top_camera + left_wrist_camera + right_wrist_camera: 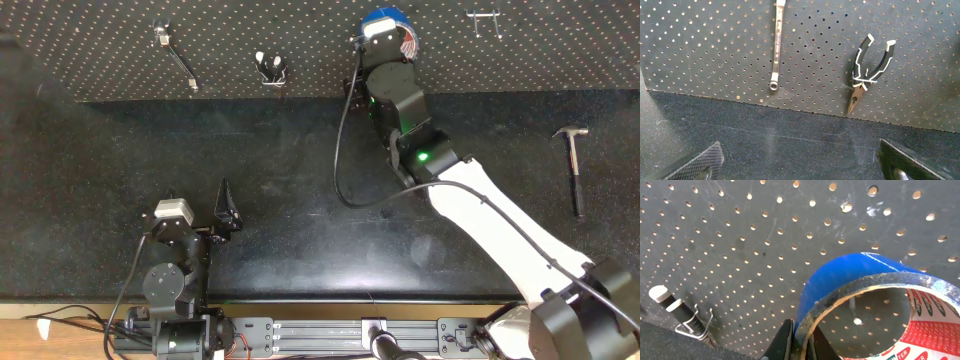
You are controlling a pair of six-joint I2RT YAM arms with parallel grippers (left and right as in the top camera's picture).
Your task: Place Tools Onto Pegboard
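Right claw (800,343) — pinching tape roll (840,282) wall, pegboard (740,230) behind

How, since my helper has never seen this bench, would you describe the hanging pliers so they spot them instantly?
Look at the dark perforated pegboard behind the table. Right of the long silver wrench hang the black-and-white-handled needle-nose pliers. Only they have two splayed handles up and a pointed nose down.

On the pegboard (300,40), wrench (178,60) hangs left of pliers (268,68); hammer (575,175) lies on table (300,200).
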